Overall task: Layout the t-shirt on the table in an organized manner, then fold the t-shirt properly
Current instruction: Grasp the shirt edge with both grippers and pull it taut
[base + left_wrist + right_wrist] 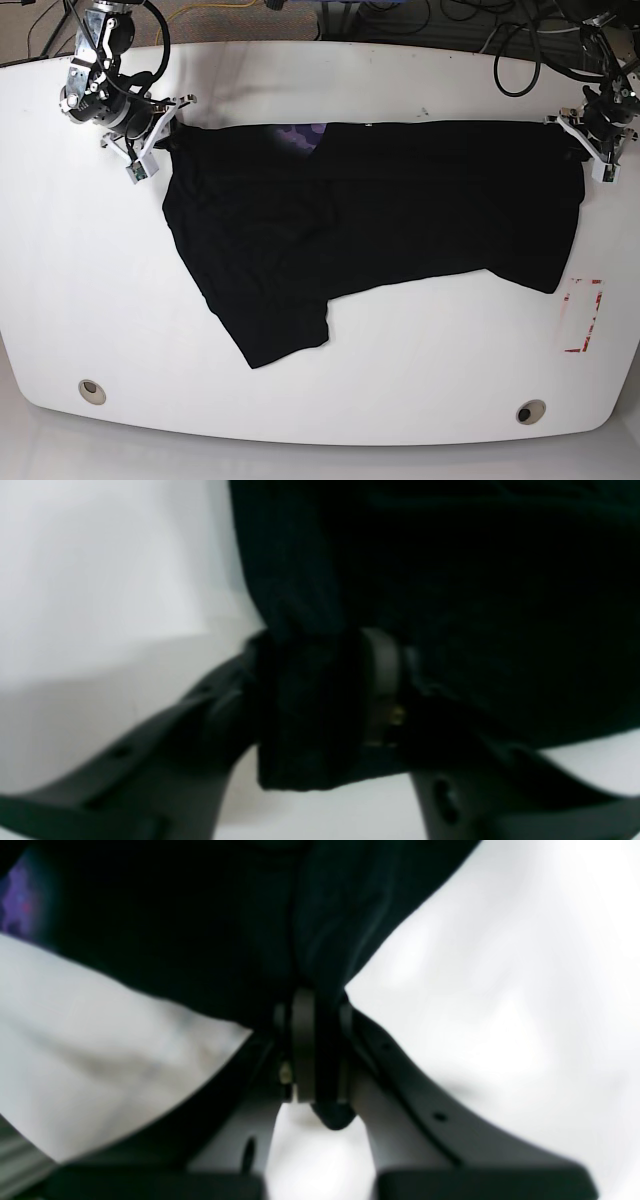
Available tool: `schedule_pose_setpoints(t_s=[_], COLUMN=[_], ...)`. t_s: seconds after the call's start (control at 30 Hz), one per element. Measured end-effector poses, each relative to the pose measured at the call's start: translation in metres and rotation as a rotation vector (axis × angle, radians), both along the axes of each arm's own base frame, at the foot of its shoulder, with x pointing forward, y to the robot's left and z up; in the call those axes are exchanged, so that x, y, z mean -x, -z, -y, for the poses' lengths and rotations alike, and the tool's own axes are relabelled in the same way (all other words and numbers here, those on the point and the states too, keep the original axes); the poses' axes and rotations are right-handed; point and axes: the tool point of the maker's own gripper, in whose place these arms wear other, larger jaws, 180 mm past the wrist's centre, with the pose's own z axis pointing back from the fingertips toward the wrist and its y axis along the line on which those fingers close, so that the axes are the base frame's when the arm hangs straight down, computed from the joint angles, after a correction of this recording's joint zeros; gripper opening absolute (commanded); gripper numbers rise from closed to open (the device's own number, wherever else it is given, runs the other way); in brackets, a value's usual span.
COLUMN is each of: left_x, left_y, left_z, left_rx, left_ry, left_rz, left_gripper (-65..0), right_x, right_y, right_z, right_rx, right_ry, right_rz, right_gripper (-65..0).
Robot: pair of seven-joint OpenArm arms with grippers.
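Observation:
The black t-shirt [380,210] lies spread across the white table [400,380], top edge stretched straight between both grippers, one sleeve hanging toward the front left. Its purplish neck patch [300,135] shows near the back edge. My right gripper [165,135], at the left of the base view, is shut on a corner of the t-shirt [200,930]; a nub of cloth pokes out below the pads of the right gripper [317,1040]. My left gripper [580,135] is at the far right corner. In the left wrist view a thick fold of t-shirt [310,705] fills the left gripper [315,680].
A red-outlined rectangle [582,315] is marked near the table's right edge, just past the shirt's hem. Two metal-ringed holes [91,391] [530,411] sit near the front edge. Cables lie behind the table's back edge.

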Motion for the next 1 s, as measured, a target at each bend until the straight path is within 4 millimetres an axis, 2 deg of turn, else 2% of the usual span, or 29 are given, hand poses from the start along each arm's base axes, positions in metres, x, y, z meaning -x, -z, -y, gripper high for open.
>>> schedule_pose_setpoints(t_s=[0.17, 0.47, 0.63, 0.77, 0.87, 1.0], left_x=[0.01, 0.043, 0.056, 0.065, 0.068, 0.066], left_y=[-0.001, -0.008, -0.01, -0.012, -0.012, -0.013], left_z=[0.004, 0.008, 0.008, 0.009, 0.01, 0.011], left_rx=[-0.016, -0.104, -0.127, -0.144, -0.147, -0.147], left_ry=[0.023, 0.089, 0.109, 0.123, 0.128, 0.13], left_rz=[-0.015, -0.095, -0.12, -0.135, -0.142, -0.137], left_gripper=[-53.3, -53.5, -50.4, -47.5, -47.4, -47.4], right_x=[0.002, 0.023, 0.042, 0.056, 0.066, 0.078], right_y=[-0.001, 0.0, 0.001, -0.003, -0.006, -0.007], right_z=[0.007, 0.022, 0.025, 0.035, 0.044, 0.045], right_rx=[0.019, 0.065, 0.097, 0.131, 0.162, 0.175], right_ry=[-0.005, -0.027, -0.049, -0.04, -0.03, -0.037], right_rz=[-0.005, -0.041, -0.085, -0.111, -0.127, -0.147], right_gripper=[-64.4, -64.4, -64.4, -64.4, -64.4, -64.4])
